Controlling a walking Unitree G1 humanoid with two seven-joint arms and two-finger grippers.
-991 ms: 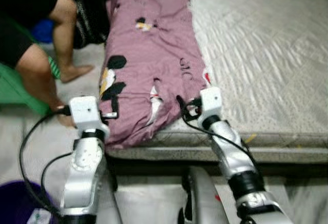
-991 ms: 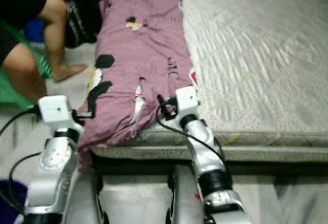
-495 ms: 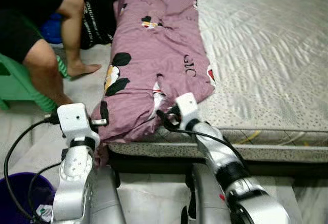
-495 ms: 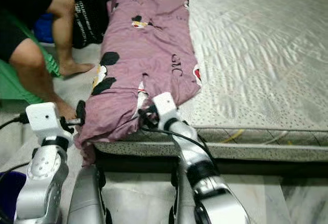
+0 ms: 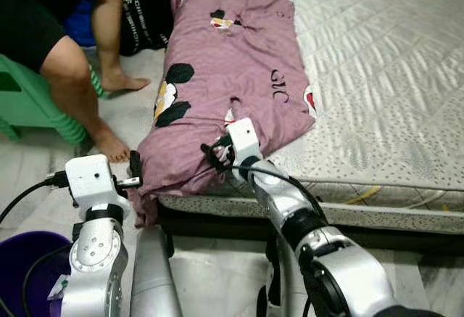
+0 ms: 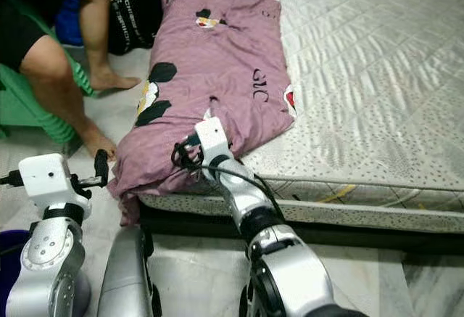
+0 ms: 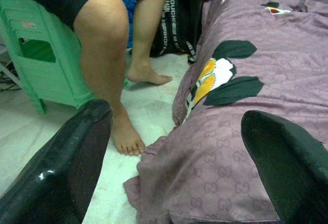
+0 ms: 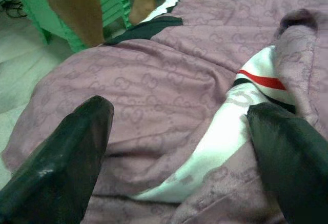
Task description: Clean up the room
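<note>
A mauve blanket (image 5: 232,63) with cartoon prints lies in a long heap along the left edge of the grey mattress (image 5: 377,77). Its near corner droops over the mattress edge. My right gripper (image 5: 211,154) hovers open just over the blanket's near end, beside a white patch with a red stripe (image 8: 241,111). In the right wrist view the fingers (image 8: 61,157) straddle the folds without holding them. My left gripper (image 5: 136,172) stands open at the blanket's drooping left corner, and the fabric (image 7: 220,167) lies between and ahead of its fingers.
A person sits on a green stool (image 5: 25,106) to the left, with bare legs and feet (image 5: 109,143) on the floor close to the blanket. A black bag (image 5: 145,12) stands behind them. A purple bucket (image 5: 29,248) is at the lower left.
The camera has shifted. My right gripper has swung left across the blanket's near end to the white patch. My left gripper has moved beside the drooping corner. Both stay open.
</note>
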